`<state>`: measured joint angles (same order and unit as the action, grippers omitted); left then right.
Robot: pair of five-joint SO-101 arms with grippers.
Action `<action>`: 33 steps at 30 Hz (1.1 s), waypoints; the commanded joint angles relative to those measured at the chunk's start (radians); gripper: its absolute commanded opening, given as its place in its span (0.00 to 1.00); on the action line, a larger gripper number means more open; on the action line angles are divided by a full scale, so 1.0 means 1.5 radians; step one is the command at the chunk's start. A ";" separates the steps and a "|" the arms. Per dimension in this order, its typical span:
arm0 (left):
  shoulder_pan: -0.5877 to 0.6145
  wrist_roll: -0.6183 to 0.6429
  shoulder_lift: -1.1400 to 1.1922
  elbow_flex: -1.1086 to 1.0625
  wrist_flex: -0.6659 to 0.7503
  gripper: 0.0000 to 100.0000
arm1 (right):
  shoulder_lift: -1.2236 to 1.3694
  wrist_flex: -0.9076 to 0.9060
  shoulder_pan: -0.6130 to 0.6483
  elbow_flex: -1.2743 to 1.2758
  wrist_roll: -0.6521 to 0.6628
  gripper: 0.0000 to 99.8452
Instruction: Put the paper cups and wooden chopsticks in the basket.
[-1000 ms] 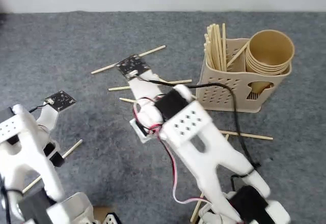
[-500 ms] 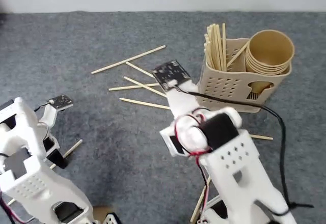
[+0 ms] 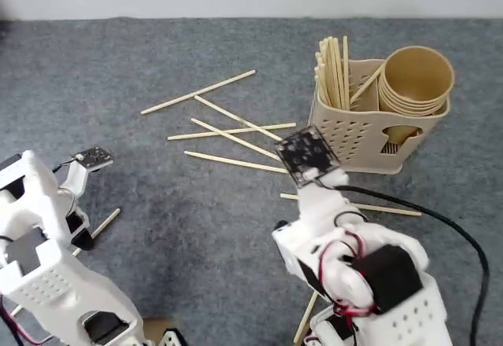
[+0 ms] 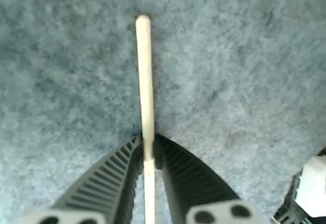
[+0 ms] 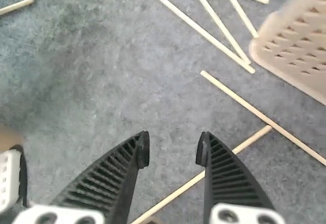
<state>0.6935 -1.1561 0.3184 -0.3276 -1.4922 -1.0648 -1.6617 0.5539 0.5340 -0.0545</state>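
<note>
My left gripper [image 4: 147, 150] is shut on a wooden chopstick [image 4: 145, 81], which sticks out ahead of the fingers just above the grey carpet. That chopstick [image 3: 104, 223] lies at the near left beside the left arm. My right gripper [image 5: 172, 147] hangs open over the carpet with nothing between its fingers. Two loose chopsticks [image 5: 260, 114] lie just ahead of it. The beige basket [image 3: 354, 138] stands at the far right and holds stacked paper cups [image 3: 416, 79] and a bundle of chopsticks [image 3: 334, 67].
Several loose chopsticks [image 3: 228, 130] lie scattered on the carpet left of the basket. One more chopstick [image 3: 377, 207] lies in front of the basket, and another [image 3: 306, 318] by the right arm's base. A corner of the basket [image 5: 300, 46] is close to the right gripper.
The right arm has drawn back from the scattered chopsticks toward the near right, uncovering them. The left arm has tucked in slightly and the chopstick it holds has shifted a little.
</note>
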 commanded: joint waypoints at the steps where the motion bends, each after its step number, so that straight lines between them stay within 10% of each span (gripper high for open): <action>1: -0.007 -0.008 -0.115 0.020 -0.037 0.01 | -0.042 -0.009 -0.069 0.003 0.008 0.18; 16: -0.163 0.206 -0.550 0.090 -0.050 0.01 | -0.091 -0.031 -0.118 0.005 0.003 0.17; 22: -0.218 0.441 -0.562 0.182 -0.044 0.01 | -0.125 -0.058 -0.126 0.005 0.003 0.17; 33: -0.328 0.753 -0.551 0.212 0.285 0.01 | -0.152 -0.050 -0.347 0.005 0.008 0.17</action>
<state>0.2700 -0.1542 -0.4948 -0.0437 -1.2068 -1.2858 -1.7354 0.1013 0.5478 -0.0545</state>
